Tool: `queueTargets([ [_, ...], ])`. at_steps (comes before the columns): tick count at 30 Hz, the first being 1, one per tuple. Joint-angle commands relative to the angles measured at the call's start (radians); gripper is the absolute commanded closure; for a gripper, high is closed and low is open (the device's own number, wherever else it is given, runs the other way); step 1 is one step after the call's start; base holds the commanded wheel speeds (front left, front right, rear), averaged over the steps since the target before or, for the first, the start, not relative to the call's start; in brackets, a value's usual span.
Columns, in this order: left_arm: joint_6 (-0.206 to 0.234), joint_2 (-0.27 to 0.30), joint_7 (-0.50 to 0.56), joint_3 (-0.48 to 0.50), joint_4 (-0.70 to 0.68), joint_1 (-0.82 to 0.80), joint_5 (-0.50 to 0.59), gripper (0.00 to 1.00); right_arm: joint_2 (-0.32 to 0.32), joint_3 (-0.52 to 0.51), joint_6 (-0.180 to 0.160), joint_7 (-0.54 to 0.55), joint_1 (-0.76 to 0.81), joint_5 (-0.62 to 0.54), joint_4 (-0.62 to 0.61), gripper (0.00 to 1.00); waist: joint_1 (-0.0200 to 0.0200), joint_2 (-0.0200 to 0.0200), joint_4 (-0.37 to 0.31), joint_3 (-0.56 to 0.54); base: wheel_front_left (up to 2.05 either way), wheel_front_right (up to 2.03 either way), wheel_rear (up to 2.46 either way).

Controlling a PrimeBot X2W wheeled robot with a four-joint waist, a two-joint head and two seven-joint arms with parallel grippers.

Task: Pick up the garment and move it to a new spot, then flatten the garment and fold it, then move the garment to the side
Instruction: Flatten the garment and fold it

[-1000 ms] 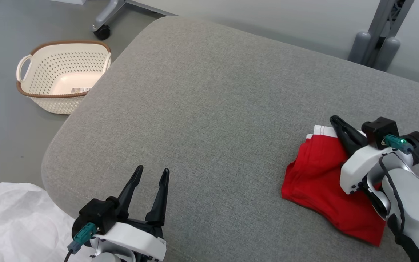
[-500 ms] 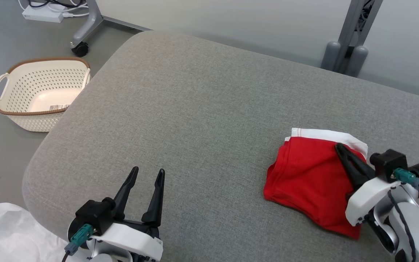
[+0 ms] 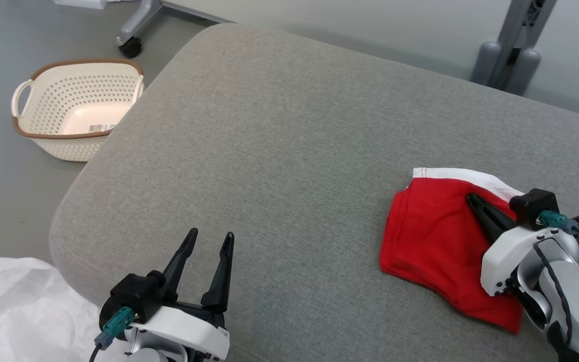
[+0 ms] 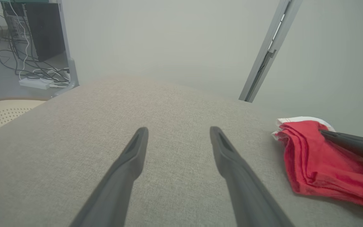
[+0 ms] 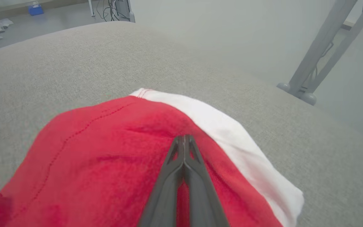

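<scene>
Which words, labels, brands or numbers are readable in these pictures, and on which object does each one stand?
No text here can be read.
Sticker on the floor of the basket: it has print, but it is too small to read.
Garment: red with a white band, no lettering visible.

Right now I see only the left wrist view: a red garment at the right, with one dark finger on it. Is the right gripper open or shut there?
Observer: Shut. In the right wrist view the right gripper has both fingers pressed together, lying on top of the red garment.
Operator: And the cream thing at my far left, what is it?
Observer: A cream perforated basket with a brown rim, standing on the floor off the corner of the grey cushion.
Operator: Is anything near my left arm?
Observer: A white crumpled sheet lies at the lower left of the head view, beside that cushion.
</scene>
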Motion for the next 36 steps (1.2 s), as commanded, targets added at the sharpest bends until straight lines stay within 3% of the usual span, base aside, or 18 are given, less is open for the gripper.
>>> queueTargets([
  [1,0.0,0.004,-0.002,0.001,0.003,-0.017,-0.002,0.0,-0.003,0.015,0.0,-0.007,-0.025,0.009,0.023,1.0,0.0,0.0,0.019,0.006,0.0,0.0,0.0],
  [13,0.002,0.004,-0.002,0.011,0.009,0.002,0.011,0.0,0.036,0.14,0.0,-0.006,-0.062,0.115,0.138,1.0,0.0,0.0,0.002,-0.033,0.0,0.0,0.0],
  [20,-0.005,0.004,-0.003,0.041,0.008,0.017,0.037,0.0,0.04,0.139,0.0,-0.059,-0.096,0.151,0.083,1.0,0.0,0.0,-0.093,-0.092,0.0,0.0,0.0],
  [23,-0.011,0.004,-0.002,0.052,0.004,0.023,0.049,0.0,0.032,0.083,0.0,-0.063,-0.089,0.127,0.01,1.0,0.0,0.0,-0.142,-0.121,0.0,0.0,0.0],
  [27,-0.013,0.004,-0.002,0.071,-0.001,0.032,0.057,0.0,0.037,-0.065,0.0,-0.061,-0.005,0.049,-0.12,1.0,0.0,0.0,-0.212,-0.157,0.0,0.0,0.0],
  [36,-0.018,0.004,-0.002,0.126,-0.01,0.056,0.073,0.0,0.142,-0.347,0.0,-0.061,0.233,-0.181,-0.355,1.0,0.0,0.0,-0.352,-0.195,0.0,0.0,0.0],
])
